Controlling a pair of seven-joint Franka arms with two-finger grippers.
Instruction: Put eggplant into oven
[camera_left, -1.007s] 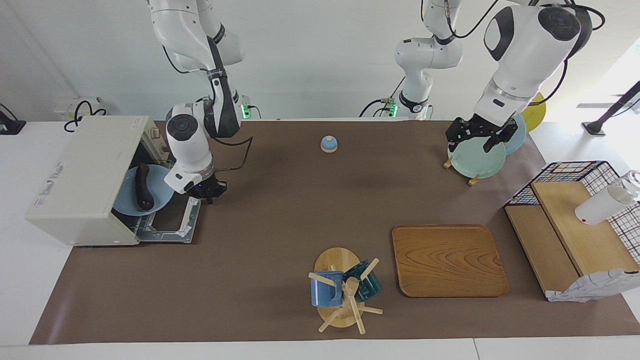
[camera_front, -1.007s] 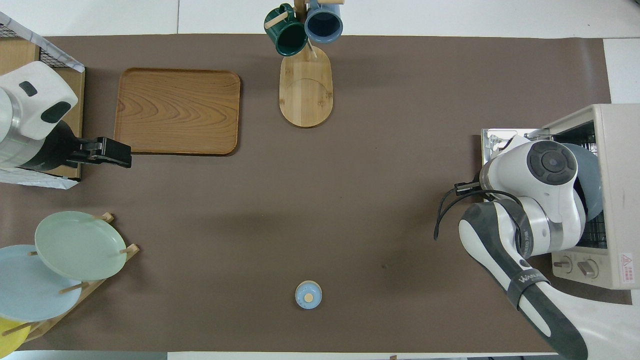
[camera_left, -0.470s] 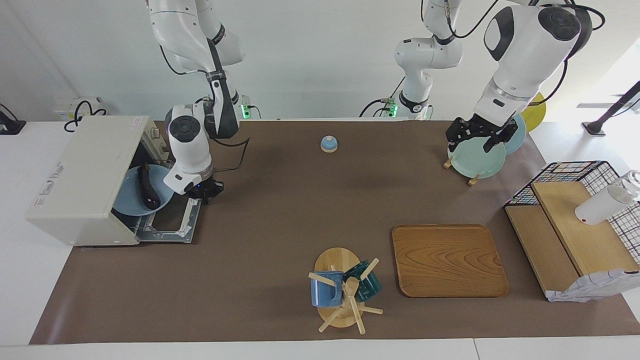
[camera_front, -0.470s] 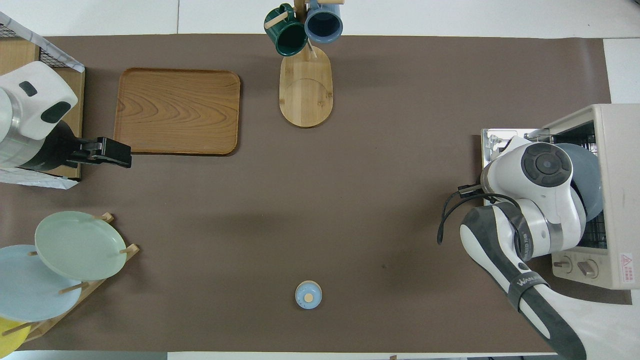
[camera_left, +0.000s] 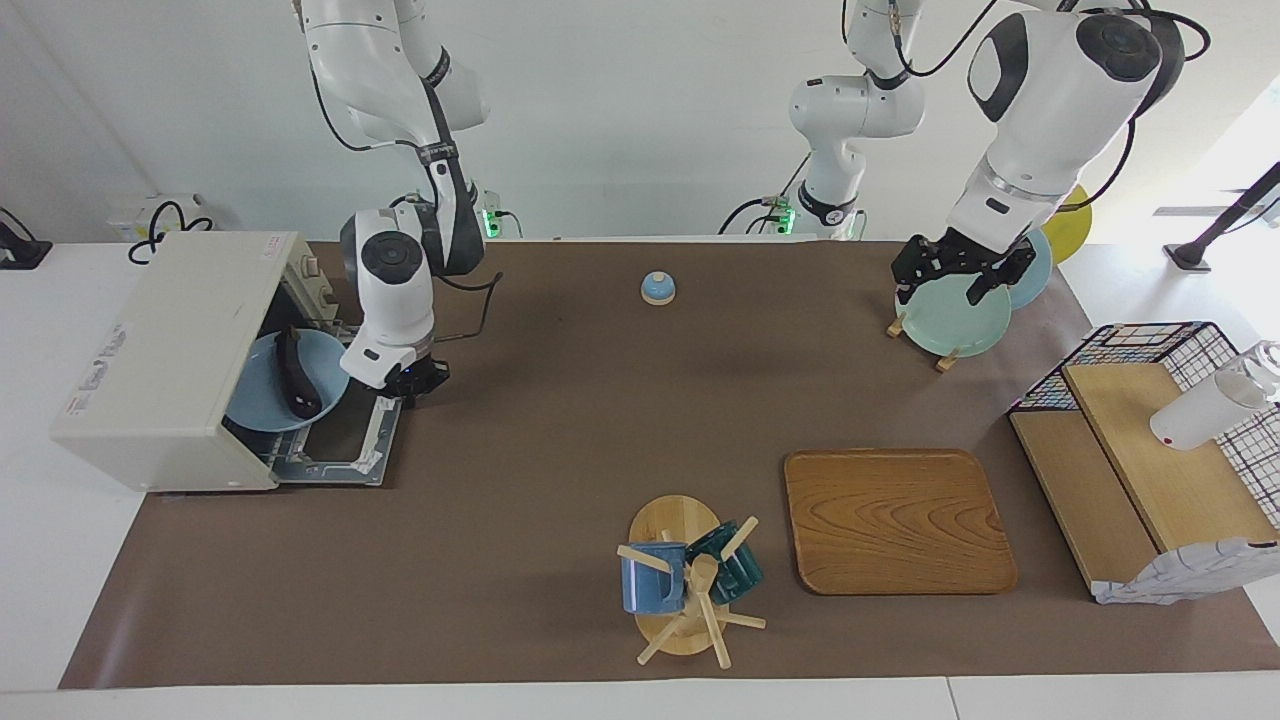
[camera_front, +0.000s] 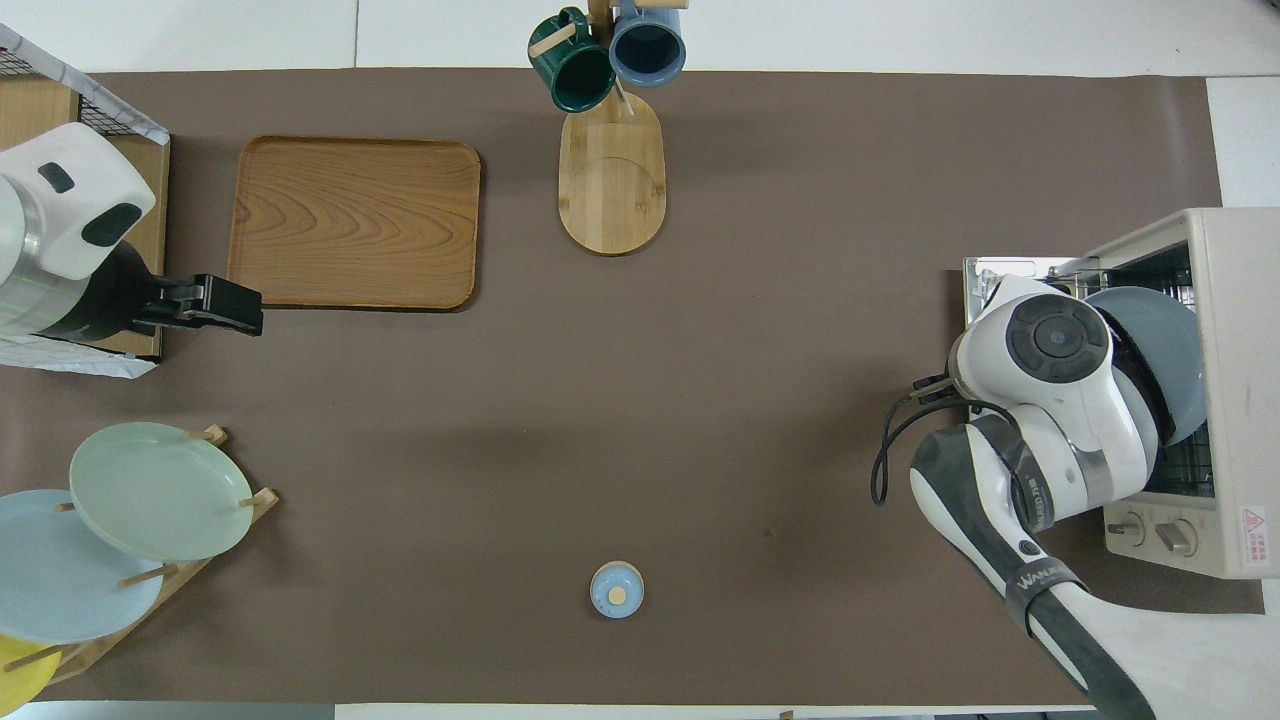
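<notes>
The dark purple eggplant (camera_left: 293, 375) lies on a blue plate (camera_left: 255, 400) that sits in the mouth of the cream-white oven (camera_left: 150, 350), partly sticking out. The oven's door (camera_left: 340, 445) is dropped open. My right gripper (camera_left: 412, 388) hangs low over the door's corner, just beside the plate's rim and apart from the eggplant. In the overhead view the right arm covers most of the eggplant, and only its dark edge, the plate (camera_front: 1165, 335) and the oven (camera_front: 1235, 350) show. My left gripper (camera_left: 955, 285) is open and empty above the mat between the wooden tray and the plate rack, waiting; it also shows in the overhead view (camera_front: 225, 305).
A rack with a green plate (camera_left: 950, 320) stands near the left arm's end. A wooden tray (camera_left: 895, 520), a mug stand (camera_left: 685, 585) with two mugs, a small blue bell (camera_left: 657, 288) and a wire basket (camera_left: 1160, 400) with boards are on the brown mat.
My right arm has stayed at the oven and moved only a little. The plate with the eggplant stays in the oven's mouth. The left arm has not moved.
</notes>
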